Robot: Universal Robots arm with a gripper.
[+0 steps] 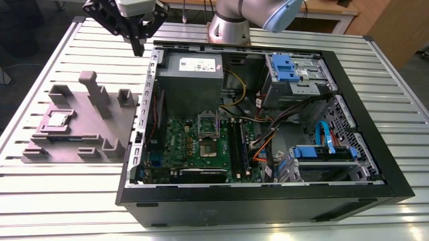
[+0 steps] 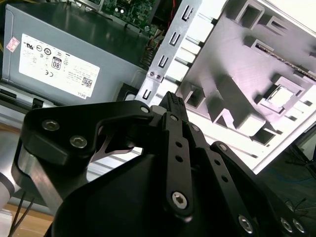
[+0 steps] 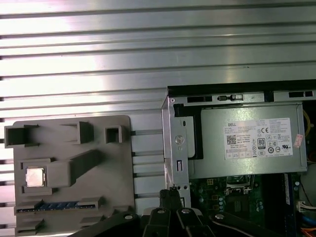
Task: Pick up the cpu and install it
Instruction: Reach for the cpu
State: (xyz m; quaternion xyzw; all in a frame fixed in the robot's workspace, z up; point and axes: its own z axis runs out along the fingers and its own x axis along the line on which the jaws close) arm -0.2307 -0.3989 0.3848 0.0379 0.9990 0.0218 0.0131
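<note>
The cpu (image 1: pixel 58 119) is a small shiny silver square lying flat in a recess of the grey holder block (image 1: pixel 87 145), on the exterior view's left. It also shows in both wrist views, as the cpu (image 3: pixel 34 176) and the cpu (image 2: pixel 280 97). My gripper (image 1: pixel 138 49) hangs high above the table near the case's back left corner, well apart from the cpu. Its black fingers (image 2: pixel 174 104) are shut together with nothing between them. Inside the open computer case (image 1: pixel 348 90), the dark socket (image 1: pixel 208 131) sits on the green motherboard (image 1: pixel 181 150).
The grey holder block has upright posts (image 1: pixel 94 93) and a slot with a blue-edged memory stick (image 3: pixel 59 206). The case also holds a grey power supply (image 1: pixel 191 75), blue drive bays (image 1: pixel 288 68) and loose cables (image 1: pixel 268 135). Ribbed metal tabletop (image 3: pixel 148 49) surrounds everything.
</note>
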